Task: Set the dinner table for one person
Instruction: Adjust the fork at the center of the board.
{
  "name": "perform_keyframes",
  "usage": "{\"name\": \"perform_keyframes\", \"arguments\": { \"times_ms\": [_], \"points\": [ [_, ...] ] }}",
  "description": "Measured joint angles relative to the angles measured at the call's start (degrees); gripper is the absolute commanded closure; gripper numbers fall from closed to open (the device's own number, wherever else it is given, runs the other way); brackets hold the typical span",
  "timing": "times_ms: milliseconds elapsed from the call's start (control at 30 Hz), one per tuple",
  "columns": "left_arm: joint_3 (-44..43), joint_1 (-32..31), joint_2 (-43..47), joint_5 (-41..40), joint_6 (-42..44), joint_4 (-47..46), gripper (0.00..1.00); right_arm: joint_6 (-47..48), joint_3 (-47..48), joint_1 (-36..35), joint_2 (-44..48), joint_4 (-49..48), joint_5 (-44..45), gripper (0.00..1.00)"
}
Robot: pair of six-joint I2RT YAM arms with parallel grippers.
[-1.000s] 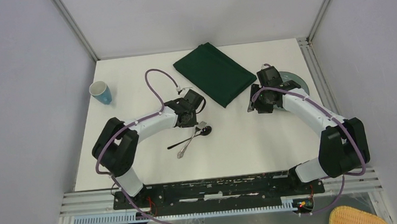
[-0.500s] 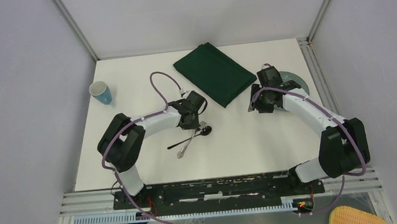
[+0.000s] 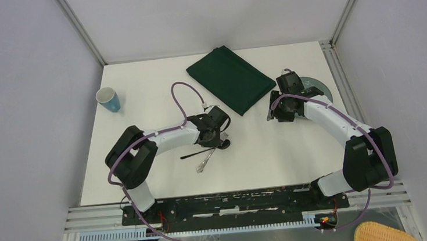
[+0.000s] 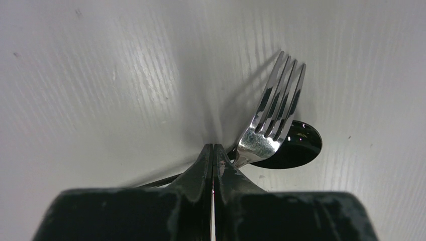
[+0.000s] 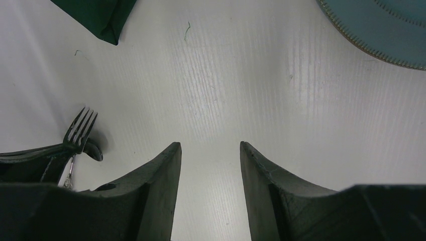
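Observation:
The white dinner table point(image 3: 278, 155) holds a silver fork point(image 3: 205, 159) and a dark spoon point(image 3: 225, 145) lying crossed near its middle. My left gripper point(image 3: 211, 137) is shut with nothing between its fingers, its tips down at the table against the cutlery. In the left wrist view the fork point(image 4: 274, 118) lies just right of the closed fingertips point(image 4: 213, 148), over the spoon bowl point(image 4: 299, 148). My right gripper point(image 3: 273, 114) is open and empty point(image 5: 208, 145) over bare table, between the dark green cloth point(image 3: 231, 79) and the blue-grey plate point(image 3: 318, 85).
A blue paper cup point(image 3: 108, 99) stands at the far left. The plate rim point(image 5: 387, 30) and a cloth corner point(image 5: 100, 17) show in the right wrist view, with the fork point(image 5: 80, 128) at left. A wicker basket point(image 3: 384, 235) sits off the table, bottom right.
My left gripper has moved right and nearer, onto the fork and spoon, and both have shifted slightly right and nearer. The right arm has not moved.

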State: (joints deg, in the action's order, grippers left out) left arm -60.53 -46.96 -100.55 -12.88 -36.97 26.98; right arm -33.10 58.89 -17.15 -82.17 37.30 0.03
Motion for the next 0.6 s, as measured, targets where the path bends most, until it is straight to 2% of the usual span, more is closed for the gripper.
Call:
{"name": "perform_keyframes", "arguments": {
  "times_ms": [600],
  "points": [
    [1.05,-8.00,4.20,1.27,-1.79,3.26,0.98,-0.02,0.00,0.00,-0.02,-0.02,-0.02,0.47]
  ]
}}
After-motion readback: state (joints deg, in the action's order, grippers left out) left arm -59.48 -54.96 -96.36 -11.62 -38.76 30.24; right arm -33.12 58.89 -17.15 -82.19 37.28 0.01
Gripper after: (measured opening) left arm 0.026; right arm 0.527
